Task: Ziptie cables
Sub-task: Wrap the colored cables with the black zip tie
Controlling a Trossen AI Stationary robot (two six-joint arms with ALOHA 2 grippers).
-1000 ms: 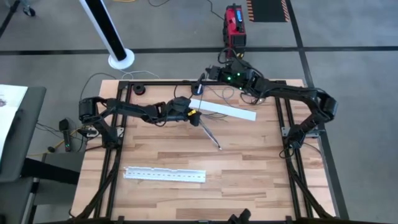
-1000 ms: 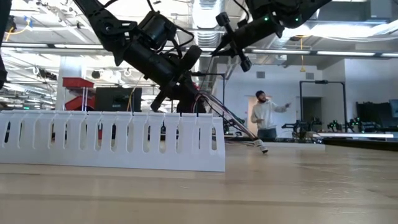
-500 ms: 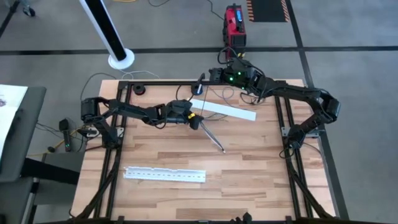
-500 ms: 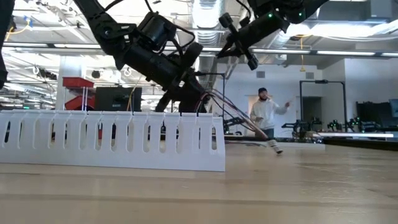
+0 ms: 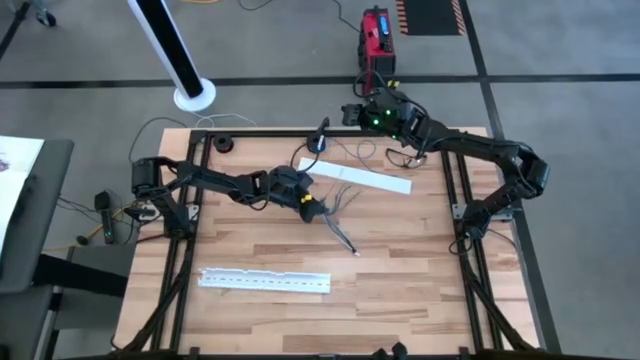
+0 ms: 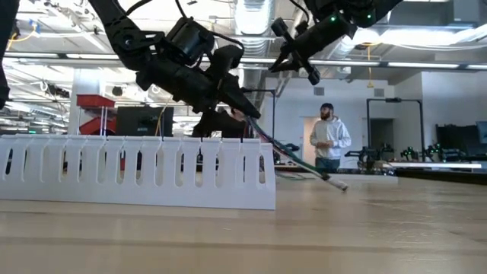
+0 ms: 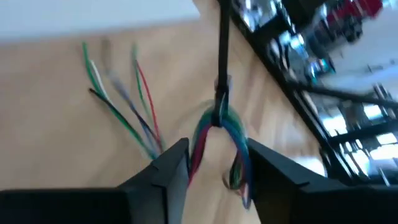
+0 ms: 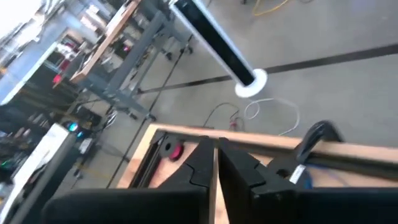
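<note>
Left gripper (image 5: pixel 308 199) clamped on the cables (image 5: pixel 338 228); loose ends trailing away from fingertips down to the table (image 5: pixel 400 270), just beside white strip (image 5: pixel 356 177). Right gripper (image 5: pixel 321 135) raised beyond strip's far side, fingers pressed together, holding nothing.

No readable text, labels or numbers anywhere (all views checked).

- My table (image 5: pixel 400 270): pale wood planks, smooth and matt.
- The strips (image 5: pixel 265 281): white matt plastic.
- The cables (image 7: pixel 211 134): glossy coloured plastic sheaths.
</note>
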